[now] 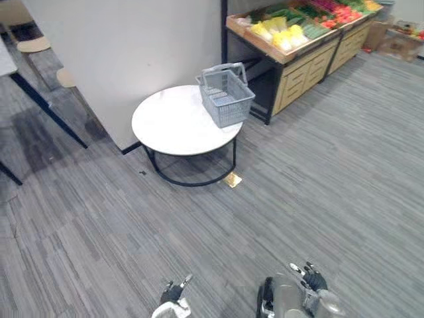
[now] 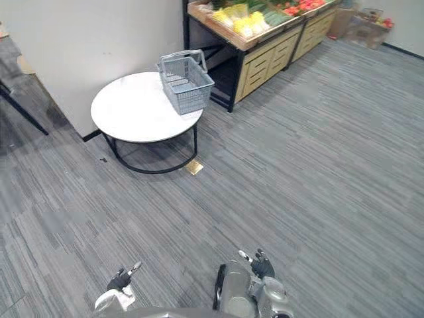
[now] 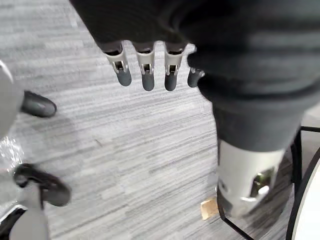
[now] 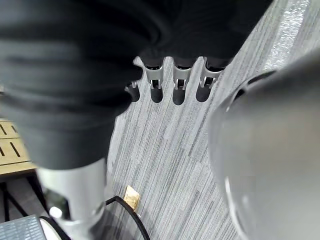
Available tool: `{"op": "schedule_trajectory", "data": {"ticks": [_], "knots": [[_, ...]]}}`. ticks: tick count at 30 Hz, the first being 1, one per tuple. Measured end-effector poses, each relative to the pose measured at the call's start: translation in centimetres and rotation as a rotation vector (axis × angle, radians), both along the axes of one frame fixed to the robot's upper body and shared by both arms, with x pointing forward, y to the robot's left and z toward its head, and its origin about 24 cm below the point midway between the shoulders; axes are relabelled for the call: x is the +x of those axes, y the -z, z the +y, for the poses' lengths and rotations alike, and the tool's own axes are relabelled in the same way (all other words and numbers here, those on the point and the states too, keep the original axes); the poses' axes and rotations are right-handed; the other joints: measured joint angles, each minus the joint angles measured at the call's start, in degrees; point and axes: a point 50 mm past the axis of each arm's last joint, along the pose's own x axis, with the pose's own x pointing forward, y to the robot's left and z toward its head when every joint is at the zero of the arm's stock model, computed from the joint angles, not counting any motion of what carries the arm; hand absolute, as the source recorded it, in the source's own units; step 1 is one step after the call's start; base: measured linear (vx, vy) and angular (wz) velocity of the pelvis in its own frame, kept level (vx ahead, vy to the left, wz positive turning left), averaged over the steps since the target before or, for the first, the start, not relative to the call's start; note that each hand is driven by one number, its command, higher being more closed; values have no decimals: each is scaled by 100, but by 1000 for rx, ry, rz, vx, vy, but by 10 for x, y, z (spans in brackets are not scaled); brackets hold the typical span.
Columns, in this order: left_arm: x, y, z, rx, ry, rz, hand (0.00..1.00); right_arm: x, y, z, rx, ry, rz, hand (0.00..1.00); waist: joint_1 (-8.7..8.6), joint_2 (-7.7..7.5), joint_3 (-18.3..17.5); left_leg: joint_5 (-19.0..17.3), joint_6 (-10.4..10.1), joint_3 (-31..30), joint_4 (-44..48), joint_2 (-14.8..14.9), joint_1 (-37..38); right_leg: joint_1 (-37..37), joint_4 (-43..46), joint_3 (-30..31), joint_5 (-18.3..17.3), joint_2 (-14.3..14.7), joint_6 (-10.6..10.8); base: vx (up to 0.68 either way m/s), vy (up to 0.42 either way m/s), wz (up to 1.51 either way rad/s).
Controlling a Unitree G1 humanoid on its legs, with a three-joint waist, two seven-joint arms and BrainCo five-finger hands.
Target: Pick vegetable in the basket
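One round white desk [image 1: 172, 126] stands at about 11 o'clock, with one grey basket [image 1: 226, 96] on it (at the desk's 2 o'clock edge). Two wooden stands run toward 1 o'clock: the nearer stand [image 1: 301, 76] and the farther stand [image 1: 348, 43]. Their vegetables [image 1: 281, 33] lie in yellow, green and red heaps, too small to count singly. One brass floor plate [image 1: 232, 179]. Two hands at 6 o'clock: the left hand [image 1: 173, 291] and the right hand [image 1: 310, 277].

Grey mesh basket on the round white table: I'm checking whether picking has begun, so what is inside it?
The grey mesh basket on the round white table looks empty: only bare mesh shows inside. Its near wall covers part of its bottom.
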Motion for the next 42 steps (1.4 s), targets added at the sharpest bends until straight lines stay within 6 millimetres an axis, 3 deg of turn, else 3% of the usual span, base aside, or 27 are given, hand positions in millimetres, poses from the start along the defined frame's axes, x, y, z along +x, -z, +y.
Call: {"op": "schedule_trajectory", "data": {"ticks": [3, 4, 5, 6, 7, 8, 10, 11, 12, 13, 14, 15, 16, 18, 21, 22, 24, 25, 27, 28, 30, 32, 33, 35, 36, 38, 42], "knots": [[-1, 0, -1, -6, -12, -1, 0, 0, -1, -1, -3, 17, -5, 0, -45, 1, 16, -230, -218, -150, 0, 117, 242, 12, -1699, 234, 626, -16, 105, 569, -238, 50], [-2, 0, 1, -2, -27, -5, 0, -1, -1, -1, 1, 27, -10, 0, -70, -116, 33, -399, -387, -257, 2, 154, 487, 21, -2023, 410, 850, -70, 110, 623, -286, 27], [-5, 2, -2, -12, -40, 6, 0, 1, -2, -1, 5, 37, -17, 0, -73, -34, 81, -438, -406, -300, 11, 241, 579, 16, -1822, 408, 1233, -21, 118, 767, -381, 18], [-7, 3, -6, -30, -61, 12, 0, 5, -4, -5, -3, 52, -36, 0, -94, 133, 91, -401, -451, -344, 170, 416, 650, -93, -1308, 350, 1374, 89, 82, 653, -355, -2], [-10, 5, -14, -54, -86, 30, 0, 5, -6, -10, -11, 63, -42, 0, -110, 282, 89, -302, -568, -369, 536, 623, 653, -108, -850, 296, 1212, 264, -151, 642, -368, -11], [-11, 6, -17, -59, -91, 36, 0, 4, -5, -11, -15, 64, -40, 0, -90, 337, 75, -201, -600, -366, 755, 725, 633, -81, -714, 285, 1057, 377, -324, 751, -422, -29], [-9, 6, -16, -48, -103, 37, 0, 4, -5, -8, -17, 40, -34, 0, -79, 366, 24, 479, -715, -518, 1688, 891, 321, 71, -368, 223, 615, 577, -482, 610, -323, -21], [-8, 5, -15, -42, -108, 39, 0, 3, -4, -8, -19, 32, -30, 0, -108, 376, 11, 914, -773, -606, 2206, 941, 110, 208, -348, 184, 440, 629, -507, 566, -257, 8], [-3, 4, -14, -38, -120, 32, 0, 2, -4, -7, -22, 17, -26, 0, -105, 356, 22, 1861, -1044, -712, 3123, 993, -390, 429, -362, 156, 199, 666, -573, 551, -233, 7], [-2, 3, -11, -36, -138, 26, 0, 2, -4, -7, -26, 2, -22, 0, -95, 342, 33, 1982, -1142, -686, 3701, 1051, -656, 556, -404, 167, 110, 684, -614, 636, -256, 5], [2, 2, -9, -39, -153, 9, 0, 1, -3, -5, -28, -18, -14, 0, -78, 323, 53, 1716, -1082, -447, 4868, 1282, -1145, 854, -445, 150, -33, 745, -726, 560, -218, 0], [5, -1, -3, -24, -159, -11, 0, 4, -3, 2, -24, -54, -16, 0, -43, 213, 138, 1077, -874, -22, 5754, 1506, -1699, 1492, -661, 145, -269, 823, -816, 667, -255, 2], [9, -3, 0, -14, -157, -32, 0, 4, -2, 6, -26, -77, -14, 0, 37, 147, 169, 684, -699, 246, 5788, 1462, -2102, 1948, -853, 136, -370, 789, -785, 467, -178, 2], [12, -5, 1, -11, -162, -52, 0, 7, -3, 7, -30, -89, -20, 0, 112, 161, 176, 377, -626, 610, 5435, 1383, -2625, 2317, -1068, 144, -464, 759, -683, 309, -82, 2], [12, -7, 3, -17, -183, -69, 0, 9, -4, 8, -32, -98, -22, 0, 196, 164, 178, 298, -610, 1027, 3623, 935, -2983, 2693, -1369, 149, -567, 625, -503, 327, 1, 0], [9, -6, 3, -15, -185, -65, 0, 9, -4, 9, -31, -100, -23, 0, 229, 175, 175, 484, -622, 1245, 2233, 721, -2968, 2919, -1557, 155, -626, 606, -406, 439, 74, -2], [1, -4, 4, -13, -187, -46, 0, 11, -5, 9, -35, -108, -32, 0, 240, 247, 133, 981, -635, 1466, 736, 578, -2800, 3165, -1798, 158, -709, 668, -284, 413, 114, 0], [-1, -3, 4, -13, -189, -40, 0, 12, -6, 9, -37, -113, -34, 0, 242, 284, 110, 1115, -624, 1554, 474, 596, -2788, 3243, -1831, 174, -753, 714, -221, 480, 183, -10], [-15, 2, 4, -12, -193, 9, 0, 13, -6, 13, -37, -143, -38, 0, 320, 342, 51, 1778, -181, 1599, 267, 577, -2623, 3471, -1671, 363, -1059, 713, -26, 527, 208, -26], [-22, 4, 7, -3, -194, 32, 0, 12, -6, 16, -38, -167, -41, 0, 366, 222, 19, 1888, 133, 1606, 221, 437, -2513, 3432, -1365, 514, -1095, 601, 31, 525, 196, -8], [-27, 5, 12, 31, -157, 53, 0, 14, -8, 25, -40, -209, -63, 0, 358, 69, -132, 1724, 177, 1575, 69, 215, -2430, 2874, -233, 735, -1051, 384, 103, 543, 232, 20], [-27, 5, 14, 40, -152, 62, 0, 16, -9, 30, -32, -220, -67, 0, 353, -5, -127, 1581, 192, 1506, -35, 92, -2120, 2270, 1328, 1003, -620, 239, 869, 509, 202, 31], [-29, 6, 13, 41, -143, 84, 0, 15, -8, 35, -18, -221, -69, 0, 327, -2, -119, 1379, 215, 1338, -29, 28, -1667, 1903, 2584, 1077, -389, 87, 1223, 434, 133, 41], [-29, 6, 13, 45, -129, 88, 0, 17, -10, 37, -14, -229, -78, 0, 294, 8, -111, 1294, 200, 1195, -68, -9, -1368, 1777, 2973, 841, -492, -96, 1039, 370, 87, 52], [-28, 6, 12, 44, -120, 85, 0, 19, -11, 38, -10, -238, -93, 0, 256, 48, -85, 1283, 201, 1085, -126, -10, -1142, 1632, 2988, 539, -668, -283, 731, 351, 26, 58], [-27, 5, 12, 44, -117, 80, 0, 28, -17, 39, -6, -246, -133, 0, 201, 50, -85, 1261, 164, 883, -184, 19, -982, 1371, 2367, 164, -827, -525, 458, 333, -46, 68], [-27, 5, 11, 32, -106, 69, 0, 28, -18, 38, 9, -244, -151, 0, 224, 38, -83, 1056, -149, 598, -166, 142, -830, 1298, 468, 212, -763, -719, 439, 191, -168, 50]]}}
